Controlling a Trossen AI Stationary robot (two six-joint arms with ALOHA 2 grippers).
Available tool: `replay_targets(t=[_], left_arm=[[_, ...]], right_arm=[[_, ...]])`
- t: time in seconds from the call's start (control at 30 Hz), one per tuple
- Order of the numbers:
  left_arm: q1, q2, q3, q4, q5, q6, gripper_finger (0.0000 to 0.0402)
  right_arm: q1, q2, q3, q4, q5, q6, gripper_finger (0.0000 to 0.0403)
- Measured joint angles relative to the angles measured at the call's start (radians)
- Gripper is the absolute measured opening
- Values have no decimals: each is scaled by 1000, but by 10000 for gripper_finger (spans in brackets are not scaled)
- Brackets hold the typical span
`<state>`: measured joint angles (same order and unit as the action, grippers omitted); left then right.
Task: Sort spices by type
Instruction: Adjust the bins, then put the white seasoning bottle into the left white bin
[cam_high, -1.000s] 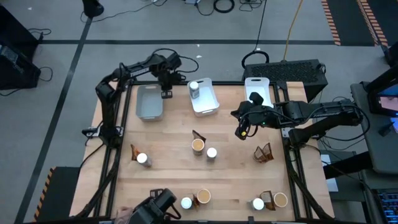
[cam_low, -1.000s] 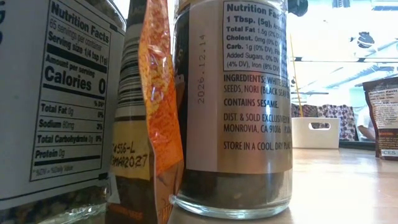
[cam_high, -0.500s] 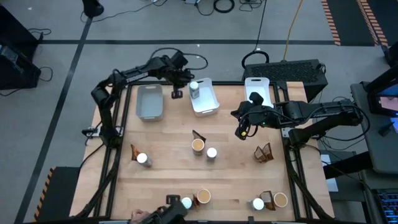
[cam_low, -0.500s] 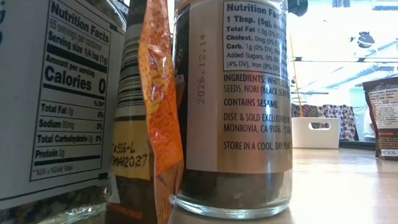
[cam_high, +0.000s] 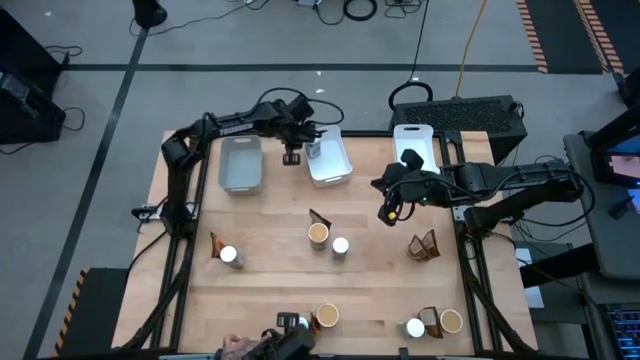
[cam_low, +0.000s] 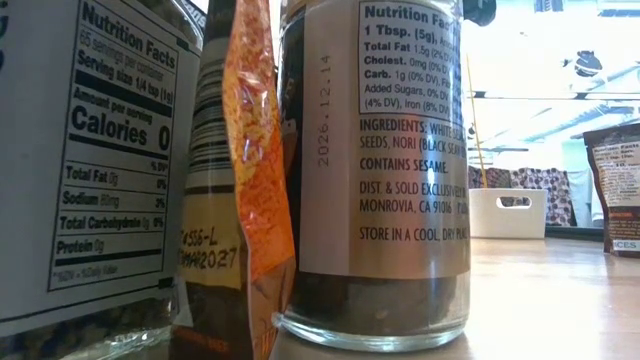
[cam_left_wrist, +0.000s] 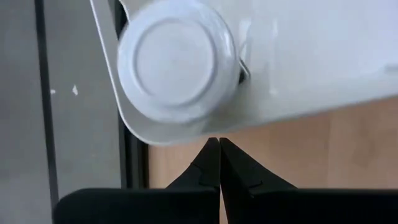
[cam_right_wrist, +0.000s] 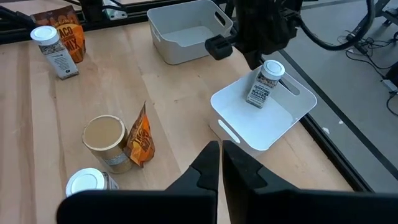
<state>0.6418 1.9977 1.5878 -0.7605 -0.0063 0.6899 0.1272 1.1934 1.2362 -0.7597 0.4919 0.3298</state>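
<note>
1. Spices of three kinds lie across the desk (cam_high: 270, 270); one white-capped jar (cam_high: 313, 146) already stands in the white tray (cam_high: 333, 168) at the far edge.
2. Left gripper (cam_high: 292, 157): its fingers (cam_left_wrist: 208, 165) are pressed together and empty. It hangs just beside the white tray's corner, between that tray and the grey tray (cam_high: 240, 165). In the left wrist view the jar's cap (cam_left_wrist: 177, 59) sits directly ahead of the fingertips, inside the tray rim.
3. Right gripper (cam_high: 385, 213): fingers (cam_right_wrist: 208, 163) are together and hold nothing. It hovers over bare desk toward the right side, near a second white tray (cam_high: 413, 140) at the far right corner.
4. Centre group: a tan-topped tub (cam_high: 318, 234) touches a crinkled pouch (cam_high: 318, 217), with a white-capped jar (cam_high: 340, 246) just beside them.
5. Left side: one pouch (cam_high: 214, 243) and one jar (cam_high: 230, 256) stand together.
6. Right side: a lone pouch (cam_high: 424, 245) stands near the desk edge.
7. Near edge: a jar and a tub (cam_high: 326, 316) stand together at the centre; farther right sit a jar (cam_high: 415, 326), a pouch (cam_high: 430, 317) and a tub (cam_high: 451, 321), close together.
8. Low view: a jar label (cam_low: 395, 130) and an orange pouch edge (cam_low: 255, 150) fill the foreground, touching one another.
</note>
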Motion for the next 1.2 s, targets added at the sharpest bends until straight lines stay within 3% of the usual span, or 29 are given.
replay_targets(t=[0.4,0.6,0.8,0.93,1.2], left_arm=[[14,15,0,141,-3,6,1],[16,-23,18,43,-3,7,1],[-6,-172,45,-192,2,-54,1],[-64,-310,37,-339,71,-159,1],[-291,-611,-122,-501,168,-447,1]], right_arm=[[-1,0,0,0,1,-1,0],[-1,0,0,0,1,4,0],[-1,0,0,18,-1,-12,0],[-2,0,0,31,-100,-52,0],[-1,0,0,65,-184,-206,0]])
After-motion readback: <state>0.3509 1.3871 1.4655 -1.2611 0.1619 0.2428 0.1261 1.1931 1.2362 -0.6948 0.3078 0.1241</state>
